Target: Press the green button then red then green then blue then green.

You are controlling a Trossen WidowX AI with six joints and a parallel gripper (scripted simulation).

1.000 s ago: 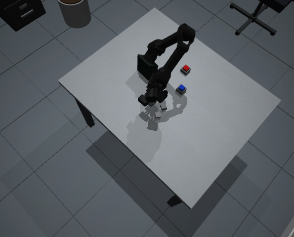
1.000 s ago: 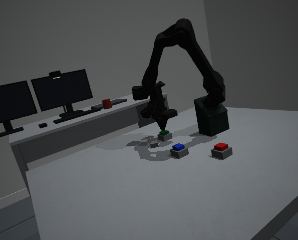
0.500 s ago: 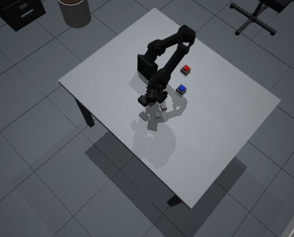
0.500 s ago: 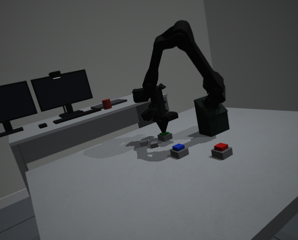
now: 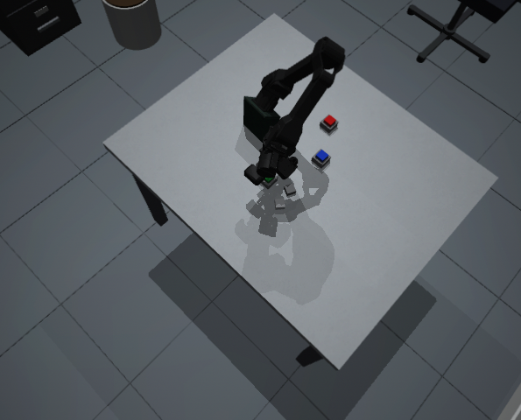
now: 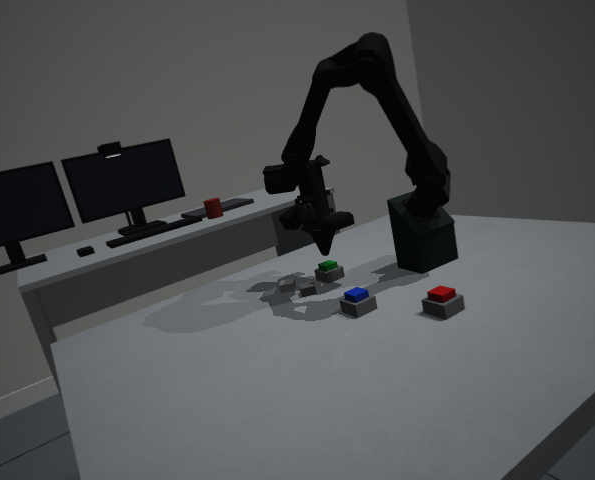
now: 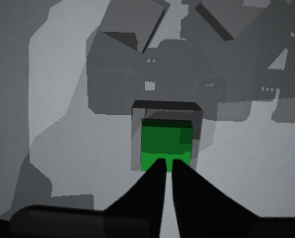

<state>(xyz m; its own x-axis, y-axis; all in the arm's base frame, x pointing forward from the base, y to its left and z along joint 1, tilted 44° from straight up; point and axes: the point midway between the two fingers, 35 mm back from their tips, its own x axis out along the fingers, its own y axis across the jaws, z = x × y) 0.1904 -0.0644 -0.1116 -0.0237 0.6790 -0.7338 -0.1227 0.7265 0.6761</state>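
Observation:
My gripper [image 6: 325,253] [image 7: 168,166] is shut and empty, pointing down. Its tips are a little above the green button [image 6: 328,265] [image 7: 166,141], with a small gap in the exterior view. In the top view the gripper partly hides the green button [image 5: 269,179]. The green cap stands raised in its grey base. The blue button [image 5: 321,155] [image 6: 356,294] and the red button [image 5: 329,120] [image 6: 441,293] stand on the table apart from the gripper, caps raised.
Two small grey blocks lie close to the green button: one block [image 5: 290,190] [image 6: 307,289] [image 7: 231,17] and another block [image 5: 279,204] [image 6: 287,284] [image 7: 132,22]. The dark green arm base [image 5: 256,118] [image 6: 422,242] stands behind. A desk with monitors is beyond the table.

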